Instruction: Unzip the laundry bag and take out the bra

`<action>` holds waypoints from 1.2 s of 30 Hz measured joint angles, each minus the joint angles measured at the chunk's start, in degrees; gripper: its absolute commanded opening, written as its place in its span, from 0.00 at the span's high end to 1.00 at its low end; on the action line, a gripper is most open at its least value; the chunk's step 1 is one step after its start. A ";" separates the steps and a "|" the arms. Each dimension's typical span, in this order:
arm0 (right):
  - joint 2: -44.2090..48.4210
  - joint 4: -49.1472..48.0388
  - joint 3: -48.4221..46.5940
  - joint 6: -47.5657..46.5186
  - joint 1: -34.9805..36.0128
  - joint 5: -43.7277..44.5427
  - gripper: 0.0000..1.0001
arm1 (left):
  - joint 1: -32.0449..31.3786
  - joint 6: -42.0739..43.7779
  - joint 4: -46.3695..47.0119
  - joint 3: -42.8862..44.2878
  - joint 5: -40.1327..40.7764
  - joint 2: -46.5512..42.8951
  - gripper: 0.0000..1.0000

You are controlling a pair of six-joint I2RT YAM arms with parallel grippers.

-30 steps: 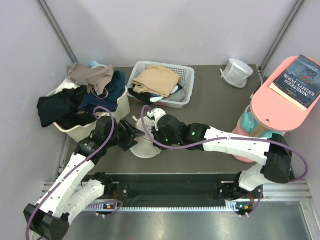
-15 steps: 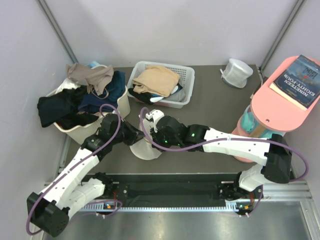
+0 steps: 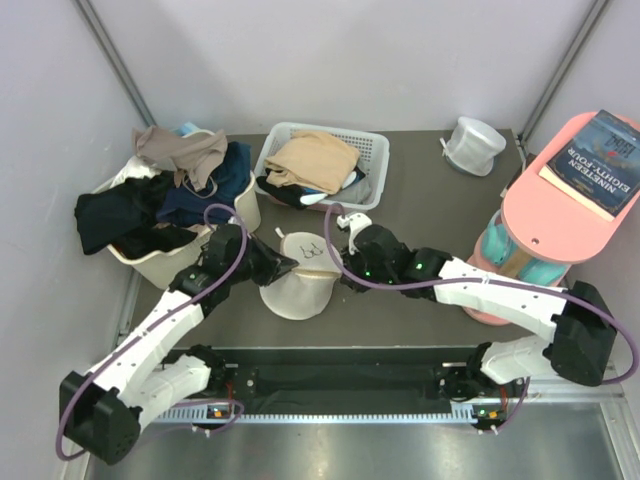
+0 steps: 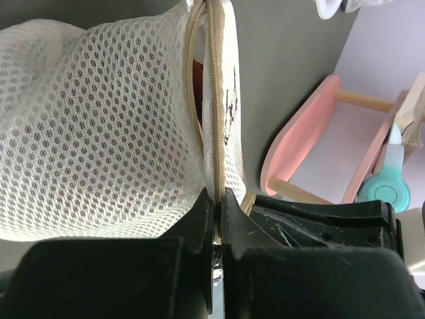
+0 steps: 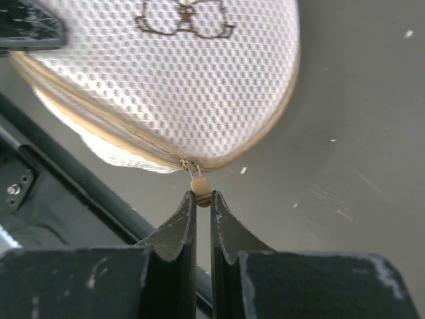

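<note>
Near the tabletop's (image 3: 440, 215) front edge, the left end effector (image 4: 216, 203) pinches the zip seam (image 4: 214, 100) of the laundry bag (image 3: 297, 278), apparently anchoring it, while the right end effector (image 5: 201, 199) nips the zipper pull (image 5: 200, 187), seemingly to draw it open.

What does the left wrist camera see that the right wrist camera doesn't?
Only the left wrist view: the left gripper pinching the laundry bag at its zipper edge, the zipper gap with something dark red inside, and the pink shelf. Only the right wrist view: the zipper pull pinched in the right gripper, and a brown stitched picture on the mesh. Both: the mesh laundry bag and its beige zipper.
</note>
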State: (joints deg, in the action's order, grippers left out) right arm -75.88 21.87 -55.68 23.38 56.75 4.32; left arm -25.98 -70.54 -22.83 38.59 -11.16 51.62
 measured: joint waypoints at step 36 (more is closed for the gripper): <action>-5.46 4.33 -6.73 -1.11 2.58 2.71 1.00 | 1.03 13.92 -0.04 10.51 -11.26 12.63 0.18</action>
State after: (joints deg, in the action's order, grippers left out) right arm -81.34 26.20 -62.41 22.26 59.33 7.03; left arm -24.95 -56.62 -22.87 49.10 -22.41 64.25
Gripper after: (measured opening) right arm 0.046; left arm 0.821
